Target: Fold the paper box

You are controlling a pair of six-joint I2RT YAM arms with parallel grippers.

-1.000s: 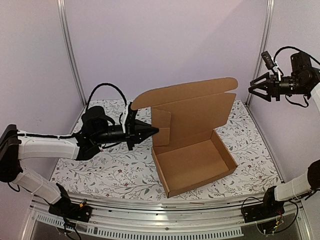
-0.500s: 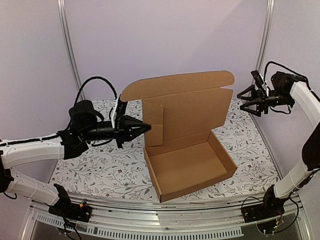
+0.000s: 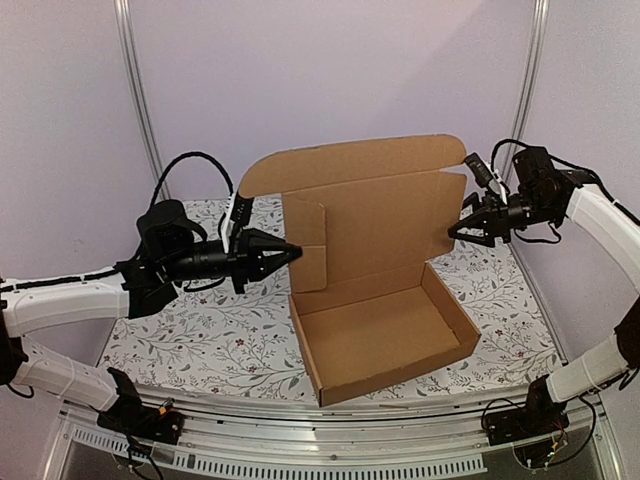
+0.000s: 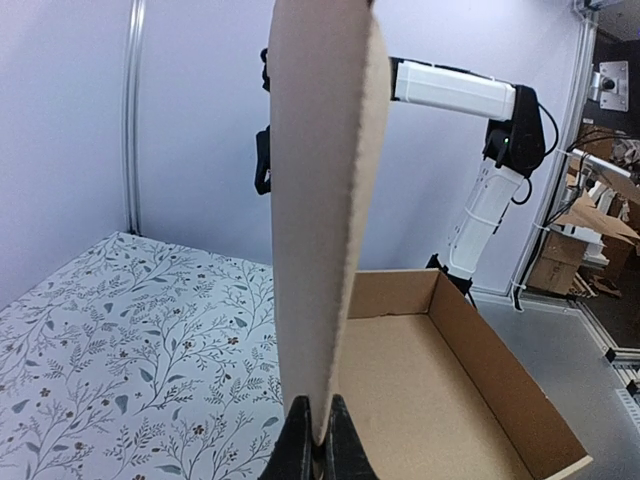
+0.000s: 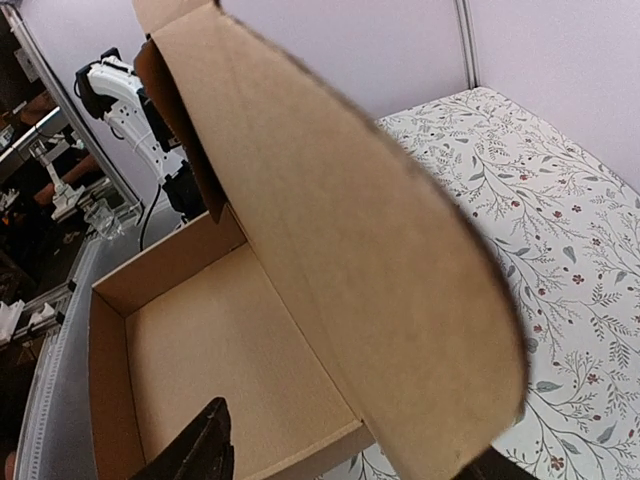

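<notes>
Top external view: the paper box (image 3: 380, 335) sits on the flowered tabletop (image 3: 200, 340) with its tray open and its lid standing upright at the back. The left claw (image 3: 292, 250) is clenched on the edge of the upright side flap at the lid's left. The right claw (image 3: 462, 228) is spread wide at the lid's right edge, with cardboard between its fingers; whether they touch it, I cannot tell.

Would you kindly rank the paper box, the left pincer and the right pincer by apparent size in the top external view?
1. paper box, by far.
2. left pincer and right pincer look about alike; I would not rank them.
</notes>
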